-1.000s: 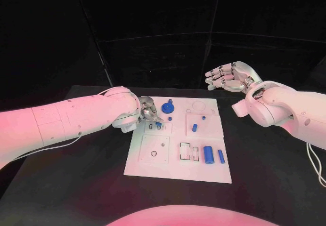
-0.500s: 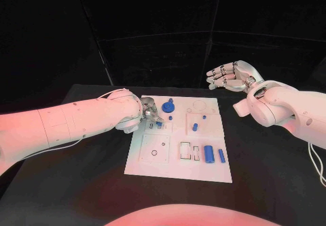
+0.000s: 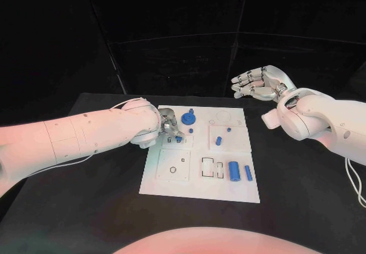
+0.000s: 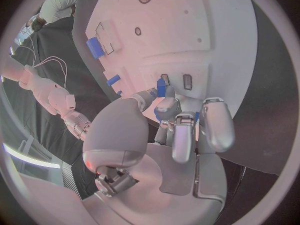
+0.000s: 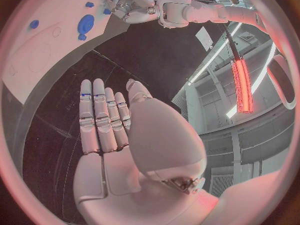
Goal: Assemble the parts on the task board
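While the left hand (image 3: 169, 127) sits low over the far left part of the task board (image 3: 172, 182), its fingers are curled together around a small blue part (image 3: 177, 139) at their tips. In the left wrist view the same part (image 4: 161, 88) stands pinched between the fingertips (image 4: 167, 105), just above the white plate and close beside two small dark rectangular slots; whether it already touches the board I cannot tell.

Just beyond that hand, on the far side of the board, stands a round blue gear-like part (image 3: 189, 120) with a smaller blue piece (image 3: 191, 111) behind it. Nearer the middle of the board a short blue peg (image 3: 218, 141) lies beside a tiny blue stub (image 3: 229, 130). Toward the near right side a thick blue cylinder (image 3: 234, 171) lies beside a thinner blue rod (image 3: 248, 173), both just right of two black-outlined rectangular recesses. These four pieces are well apart from the left hand.

The right hand (image 3: 261, 83) is raised above the far right corner of the black worktop (image 3: 84, 211), off the board and well apart from every part. Its fingers are close together and partly curled, with nothing between them; the right wrist view shows the palm (image 5: 119, 150) bare and the fingers (image 5: 100, 115) laid side by side.
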